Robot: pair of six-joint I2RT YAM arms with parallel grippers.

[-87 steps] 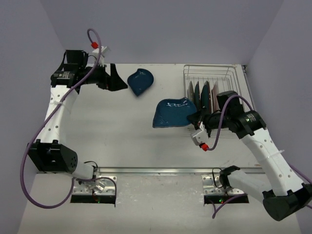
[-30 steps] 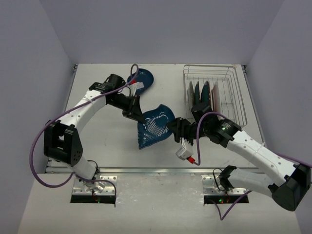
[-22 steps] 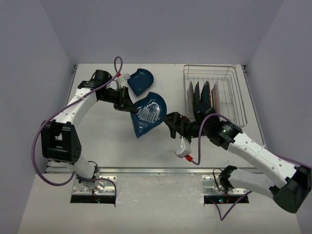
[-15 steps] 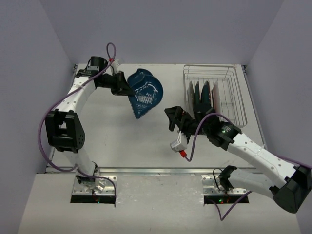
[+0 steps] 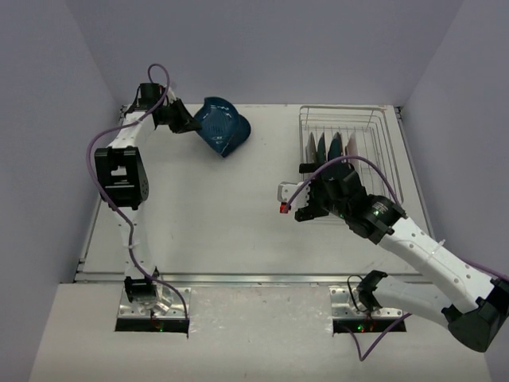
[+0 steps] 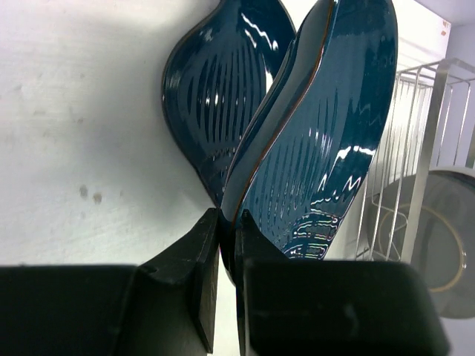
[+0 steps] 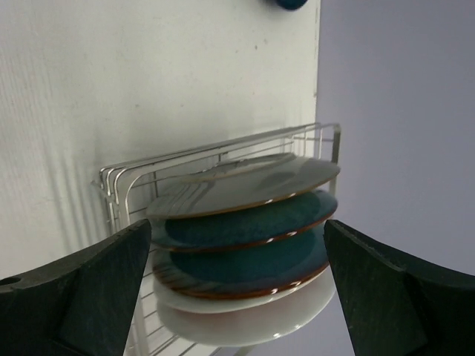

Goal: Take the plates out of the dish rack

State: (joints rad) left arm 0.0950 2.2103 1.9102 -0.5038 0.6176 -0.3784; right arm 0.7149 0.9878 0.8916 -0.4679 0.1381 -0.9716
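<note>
My left gripper (image 5: 183, 121) is at the back left, shut on the rim of a dark blue leaf-shaped dish (image 5: 213, 119). The wrist view shows that dish (image 6: 334, 133) held tilted on edge between my fingers, just above a second blue leaf dish (image 6: 215, 96) lying on the table. The dish rack (image 5: 350, 127) stands at the back right with several plates upright in it. My right gripper (image 5: 318, 179) is open at the rack's near left corner. Between its wide-apart fingers (image 7: 96, 289) I see a grey-brown plate (image 7: 245, 185), teal plates (image 7: 245, 222) and a white plate (image 7: 245, 315).
The rack's wire wall (image 7: 119, 185) stands beside the plates. The back wall rises just behind the leaf dishes and the rack. The table's right edge runs beside the rack (image 6: 438, 111).
The right gripper let go of the leaf dish, opened and swung back toward the rack. The left arm carried the dish from mid-table to the back left, over the other leaf dish.
</note>
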